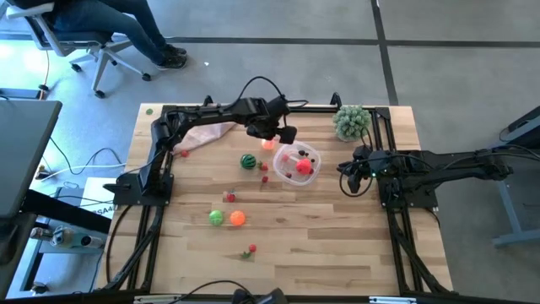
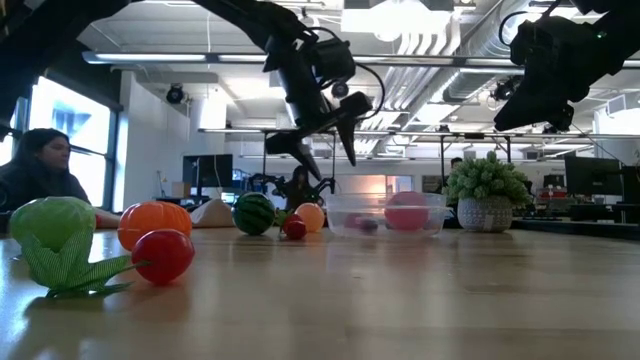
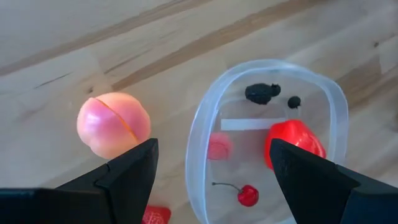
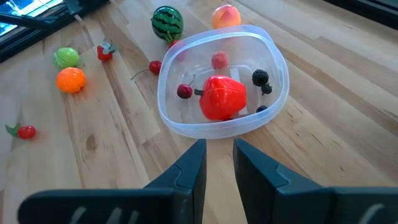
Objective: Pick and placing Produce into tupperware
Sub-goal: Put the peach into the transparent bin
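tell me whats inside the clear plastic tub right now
Inside the clear plastic tub: a large red pepper-like piece, a red cherry, a small pinkish piece and dark berries. Anything under the red piece is hidden.

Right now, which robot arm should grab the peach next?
Probably the left arm. Its open left gripper hangs right above the peach, which lies on the table beside the tupperware. The right gripper waits on the tub's far side, farther from the peach.
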Robot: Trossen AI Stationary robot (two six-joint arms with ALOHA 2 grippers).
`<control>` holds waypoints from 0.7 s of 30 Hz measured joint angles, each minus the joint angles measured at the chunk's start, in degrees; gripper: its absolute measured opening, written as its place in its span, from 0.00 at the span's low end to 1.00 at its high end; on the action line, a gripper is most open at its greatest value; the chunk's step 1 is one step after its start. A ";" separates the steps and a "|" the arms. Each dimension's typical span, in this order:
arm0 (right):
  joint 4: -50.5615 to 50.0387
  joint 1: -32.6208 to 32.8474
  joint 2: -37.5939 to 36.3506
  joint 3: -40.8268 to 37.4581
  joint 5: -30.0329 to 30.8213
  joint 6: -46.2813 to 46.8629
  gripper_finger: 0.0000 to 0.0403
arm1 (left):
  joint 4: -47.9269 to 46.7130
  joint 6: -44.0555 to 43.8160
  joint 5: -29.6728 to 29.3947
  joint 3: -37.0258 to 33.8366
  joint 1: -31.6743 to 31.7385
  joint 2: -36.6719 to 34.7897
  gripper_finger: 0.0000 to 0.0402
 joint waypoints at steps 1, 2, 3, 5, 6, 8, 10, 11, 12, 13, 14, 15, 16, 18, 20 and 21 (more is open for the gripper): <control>0.00 -0.02 0.00 0.00 0.00 0.00 0.18 | -0.04 0.46 0.02 0.00 0.00 0.00 0.74; 0.00 0.00 0.00 0.00 0.00 0.00 0.18 | -0.04 0.77 0.00 0.00 -0.06 0.00 0.74; 0.00 0.00 0.00 0.00 0.00 0.00 0.18 | -0.05 0.87 0.01 0.00 -0.13 0.00 0.74; 0.00 0.00 0.00 0.00 0.00 0.00 0.18 | -0.63 0.49 -0.71 0.00 -0.07 0.00 0.74; 0.00 0.00 0.00 0.00 0.00 0.00 0.18 | -1.06 0.42 -1.19 0.00 -0.07 0.00 0.74; 0.00 -0.02 0.00 0.00 0.00 0.00 0.18 | -1.24 0.39 -1.68 -0.01 0.04 0.00 0.74; 0.00 -0.02 0.00 0.00 0.00 0.00 0.18 | -2.19 0.19 -3.40 -0.02 0.07 -0.02 0.74; 0.00 -0.01 0.01 0.00 0.00 0.00 0.18 | -2.83 -0.42 -4.86 -0.02 0.04 0.02 0.74; 0.00 -0.01 0.00 0.00 0.00 0.00 0.18 | -3.15 -1.47 -6.12 0.00 0.04 0.46 0.74; 0.00 -0.02 0.01 0.00 0.00 0.00 0.18 | -3.09 -2.52 -6.68 0.04 0.04 0.93 0.74; 0.00 0.00 0.02 0.00 -0.01 0.00 0.18 | -3.27 -2.97 -6.62 -0.01 0.06 1.32 0.74; 0.00 -0.02 0.00 0.00 0.00 0.00 0.18 | -3.44 -3.28 -6.49 -0.04 0.09 1.85 0.74; 0.00 -0.02 0.00 0.00 -0.02 0.00 0.18 | -2.91 -3.78 -6.49 -0.02 0.07 2.37 0.74; 0.02 0.00 0.02 0.00 -0.02 0.00 0.18 | -2.84 -4.67 -6.37 -0.02 0.40 3.07 0.74; 0.03 -0.01 0.01 0.00 -0.01 0.00 0.18 | -2.77 -5.53 -6.25 0.02 0.42 4.07 0.74; 0.00 -0.01 0.02 0.00 -0.02 0.00 0.18 | -2.68 -5.91 -6.23 0.02 0.56 4.55 0.74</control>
